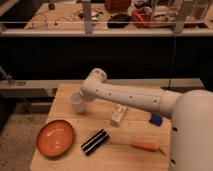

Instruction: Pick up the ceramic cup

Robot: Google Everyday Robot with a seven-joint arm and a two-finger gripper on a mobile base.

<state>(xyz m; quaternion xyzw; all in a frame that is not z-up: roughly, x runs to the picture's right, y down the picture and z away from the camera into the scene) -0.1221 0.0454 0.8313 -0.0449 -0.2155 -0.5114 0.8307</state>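
Observation:
The ceramic cup (77,104) is a small white tumbler standing upright on the wooden table (130,132), at its far left part. My white arm reaches from the lower right across the table. My gripper (81,95) is at the end of the arm, right over the cup's rim and touching or nearly touching it. The arm's end covers most of the gripper and the cup's upper right side.
An orange plate (56,137) lies at the front left. A black ribbed object (95,141), a white labelled bottle (118,115), a blue object (156,120) and a carrot (146,146) lie to the right. A railing (100,31) runs behind the table.

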